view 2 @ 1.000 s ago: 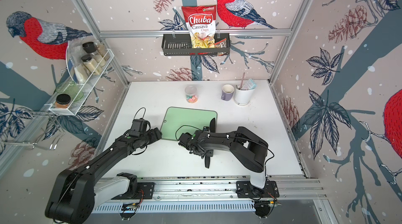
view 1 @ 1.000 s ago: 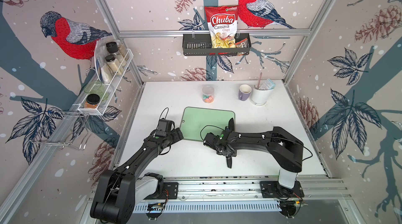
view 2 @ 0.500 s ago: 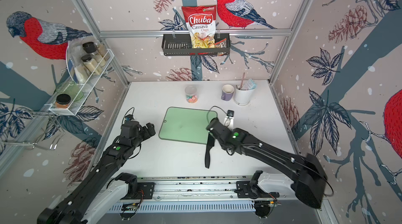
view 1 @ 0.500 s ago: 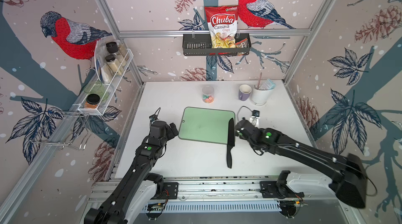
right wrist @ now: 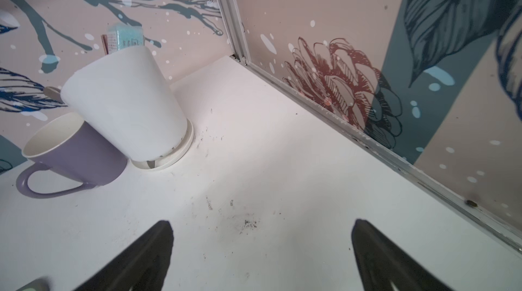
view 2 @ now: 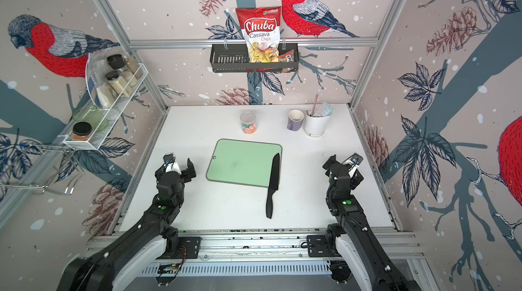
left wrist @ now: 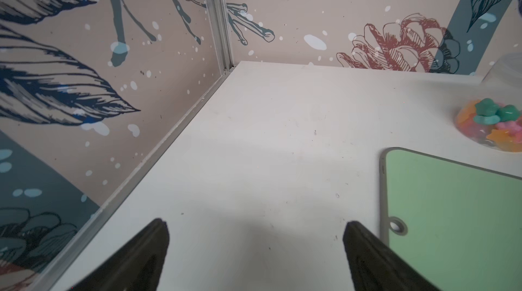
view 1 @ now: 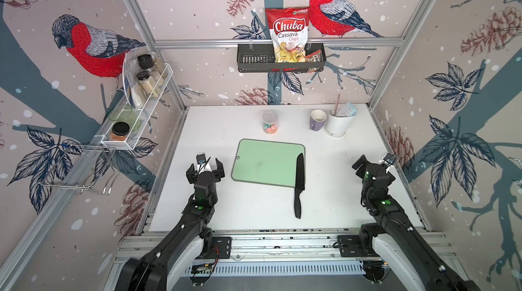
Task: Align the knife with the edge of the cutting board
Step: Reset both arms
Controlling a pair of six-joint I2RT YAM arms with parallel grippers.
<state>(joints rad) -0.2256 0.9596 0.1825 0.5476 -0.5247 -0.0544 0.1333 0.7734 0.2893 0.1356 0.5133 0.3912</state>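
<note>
Knife (view 1: 298, 185) lies along cutting board (view 1: 265, 162) right edge, handle overhanging onto bench (view 1: 248, 210). Left gripper (view 1: 205, 164), right gripper (view 1: 374, 162): jaws spread wide, holding nothing.

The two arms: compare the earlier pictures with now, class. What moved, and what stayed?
Both arms pulled back from the cutting board. The right gripper left the knife and swung far out to the right; the left gripper drew off the board's left edge. Both now stand open. The knife and board stayed put, blade along the board's right edge.
</note>
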